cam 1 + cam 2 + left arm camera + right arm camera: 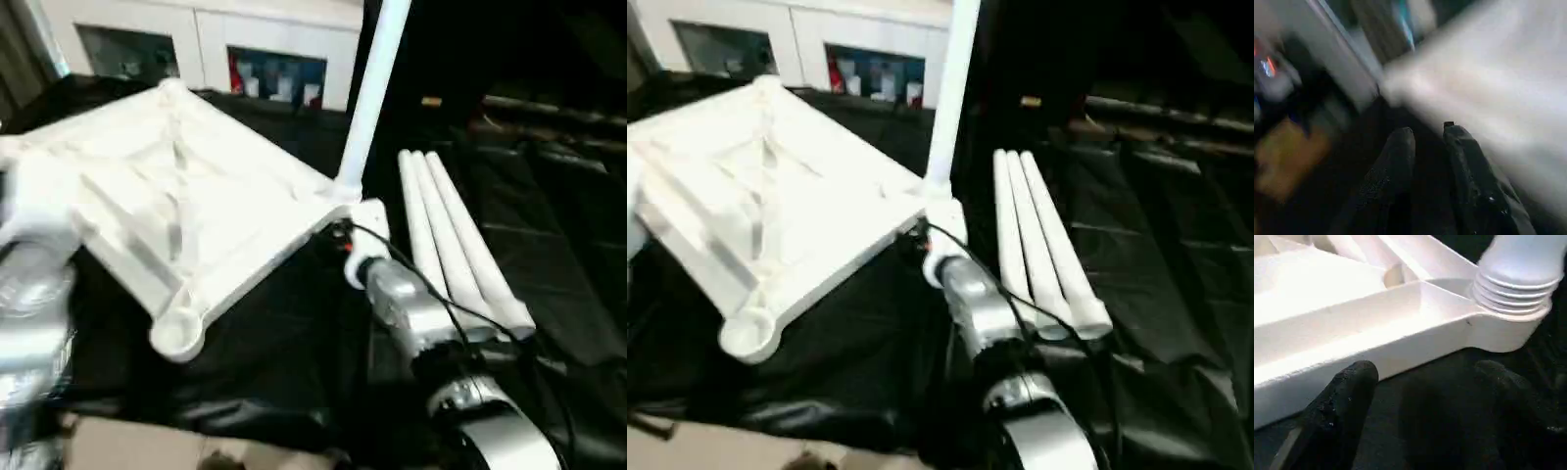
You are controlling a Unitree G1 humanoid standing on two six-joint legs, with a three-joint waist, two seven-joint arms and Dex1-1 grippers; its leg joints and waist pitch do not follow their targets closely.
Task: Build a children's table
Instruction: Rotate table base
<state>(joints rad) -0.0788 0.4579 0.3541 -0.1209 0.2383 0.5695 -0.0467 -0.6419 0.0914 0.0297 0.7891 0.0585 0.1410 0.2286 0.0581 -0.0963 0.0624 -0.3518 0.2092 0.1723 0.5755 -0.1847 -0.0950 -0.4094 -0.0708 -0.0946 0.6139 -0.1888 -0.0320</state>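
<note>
Table top (1352,328) corner sits just beyond right claw (1420,377).

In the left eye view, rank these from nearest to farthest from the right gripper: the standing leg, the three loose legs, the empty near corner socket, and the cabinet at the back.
From the right gripper:
1. Standing leg, in the corner socket right beside it.
2. Loose legs, lying to its right.
3. Empty socket, near corner, to its left.
4. Cabinet, far back.

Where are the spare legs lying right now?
In the left eye view, three loose legs lie side by side on the black cloth, on the robot's right, just beyond the right forearm and beside the upside-down tabletop.
</note>
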